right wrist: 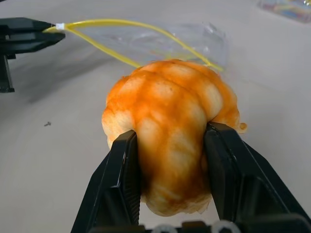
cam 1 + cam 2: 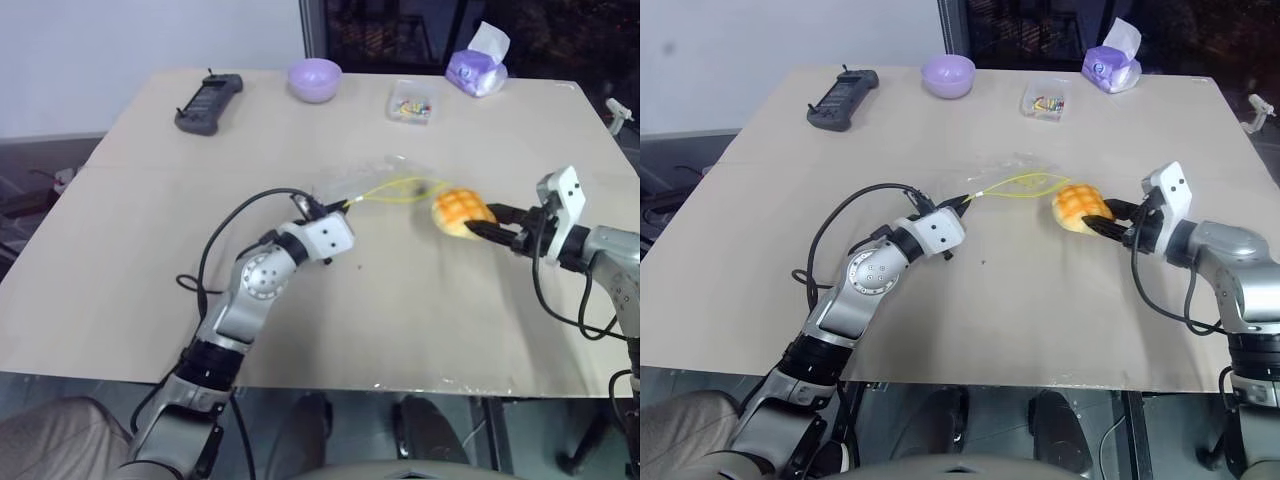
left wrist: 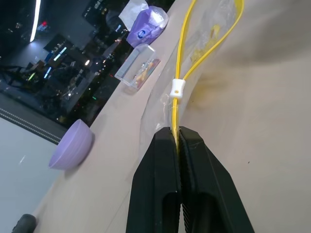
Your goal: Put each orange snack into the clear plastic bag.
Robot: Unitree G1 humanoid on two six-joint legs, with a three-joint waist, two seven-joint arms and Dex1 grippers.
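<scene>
Two head cameras look forward and down over the whole table (image 2: 120,300). Each wrist camera sits close behind its claw, looking along the fingers; both catch the bag (image 1: 160,41).

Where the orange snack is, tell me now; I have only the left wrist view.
Observer: The orange snack is clamped between the fingers of the right gripper.
Operator: Give me its place against the bag I am holding.
Observer: It sits outside the clear plastic bag, close to the end of the open yellow mouth farthest from the left gripper.
</scene>
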